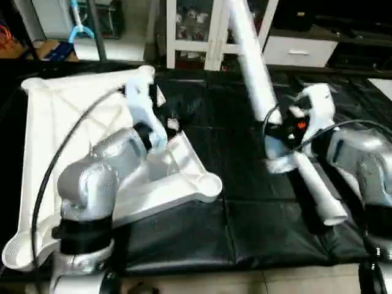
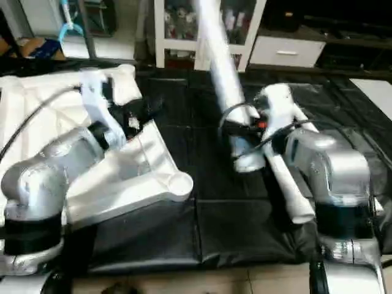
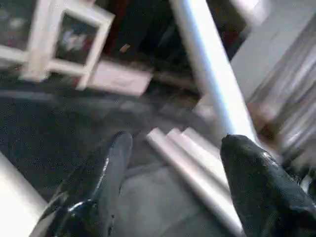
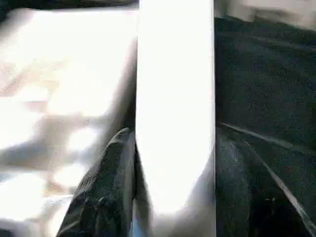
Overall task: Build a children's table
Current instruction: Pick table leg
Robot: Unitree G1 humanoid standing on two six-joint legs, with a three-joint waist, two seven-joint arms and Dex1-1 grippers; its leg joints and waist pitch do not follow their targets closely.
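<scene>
The white tabletop point(image 1: 55, 122) lies underside up on the left of the black surface, its ribs showing. My left gripper point(image 1: 165, 119) hovers by its right edge, pointing level out past it, fingers point(image 3: 106, 168) open with nothing between them. My right gripper point(image 1: 278, 131) is shut on a long white leg point(image 1: 248, 49) that rises tilted toward the back; the right wrist view has both fingers point(image 4: 111, 173) pressed against the tube point(image 4: 175, 98). Another leg point(image 1: 318, 193) lies on the surface under my right arm, and the left wrist view has loose legs point(image 3: 192, 165) lying side by side.
The black-covered work surface point(image 1: 245, 226) ends at a front edge near the floor. White shelving point(image 1: 196, 30) and a white drawer unit point(image 1: 300, 49) stand behind it. A black cable point(image 1: 61, 153) loops over my left forearm.
</scene>
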